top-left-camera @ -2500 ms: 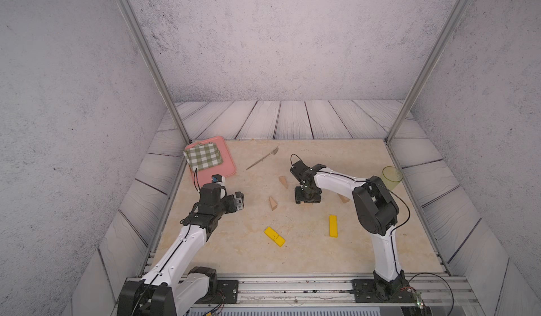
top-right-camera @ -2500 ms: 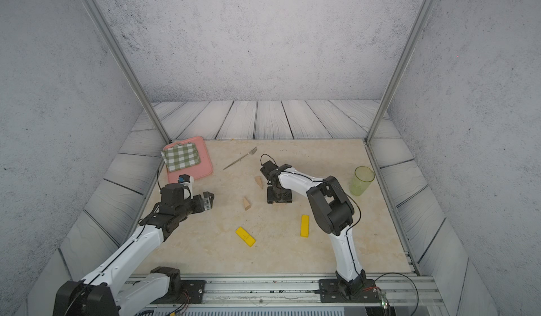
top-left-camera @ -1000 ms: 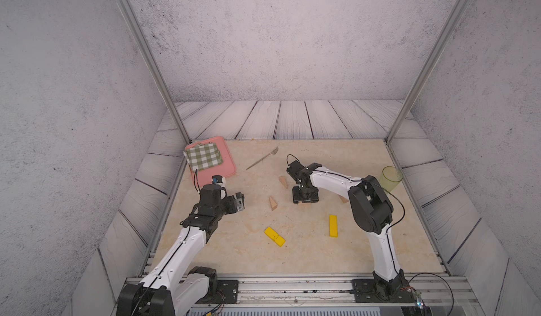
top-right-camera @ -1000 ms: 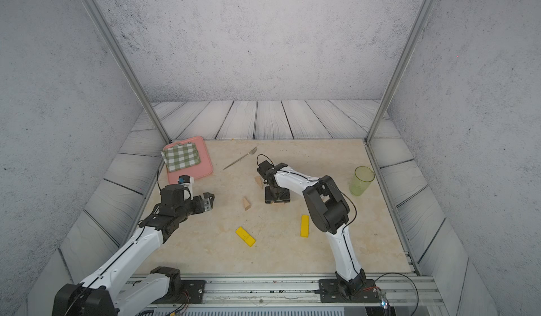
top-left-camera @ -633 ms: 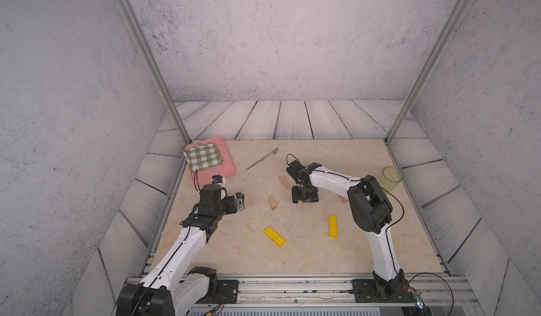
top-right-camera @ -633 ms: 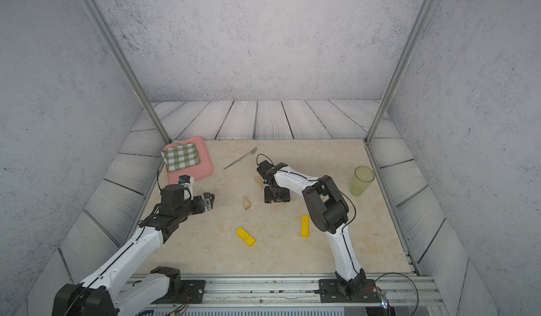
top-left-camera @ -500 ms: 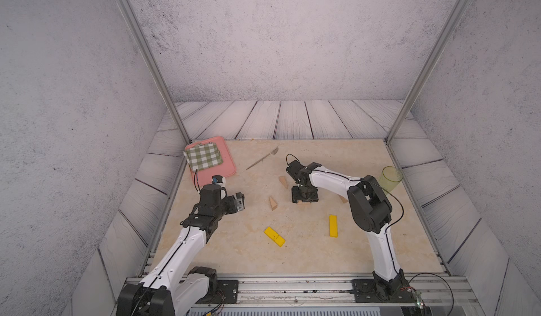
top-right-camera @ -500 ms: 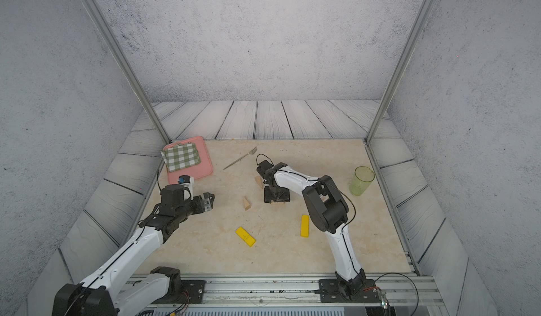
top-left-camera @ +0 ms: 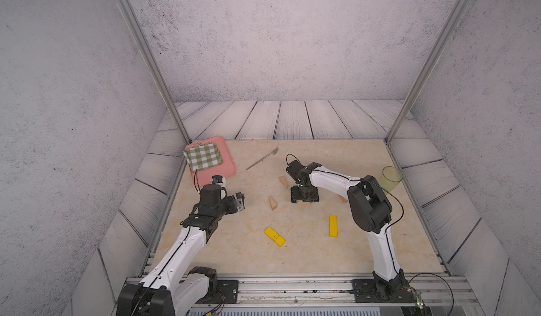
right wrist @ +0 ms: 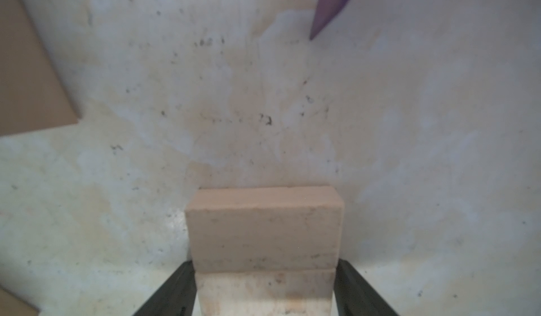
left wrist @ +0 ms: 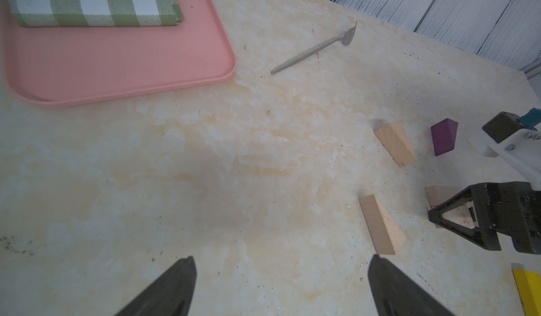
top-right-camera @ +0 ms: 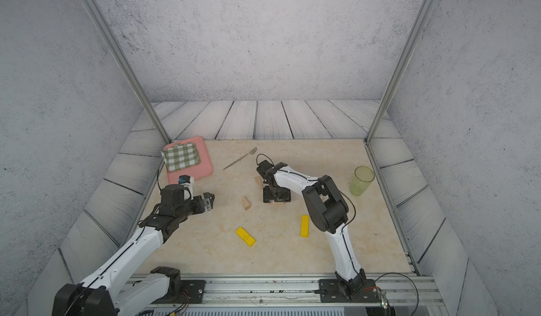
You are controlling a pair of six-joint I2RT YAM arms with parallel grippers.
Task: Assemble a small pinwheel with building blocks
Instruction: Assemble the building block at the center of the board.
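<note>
1. Two tan blocks [right wrist: 263, 229] lie touching mid-counter [top-left-camera: 234, 256], their long axes spanning the right pincer [right wrist: 264, 266]; whether it grips them is unclear.
2. The left pincer [left wrist: 282, 258] gapes wide, empty, above bare counter near the left edge.

The left arm rises from the near left corner of the worktop [top-left-camera: 307, 259] and leans forward along the left edge. The left gripper [top-left-camera: 239, 202] is tilted halfway down above the surface, jaws spread wide. The right arm stands at the near right corner, elbow folded high and forearm stretched toward the middle. The right gripper [top-left-camera: 304, 198] points straight down, its fingers [right wrist: 351, 288] close against the sides of a tan block [right wrist: 263, 226]. Whether they press it cannot be told.
</note>
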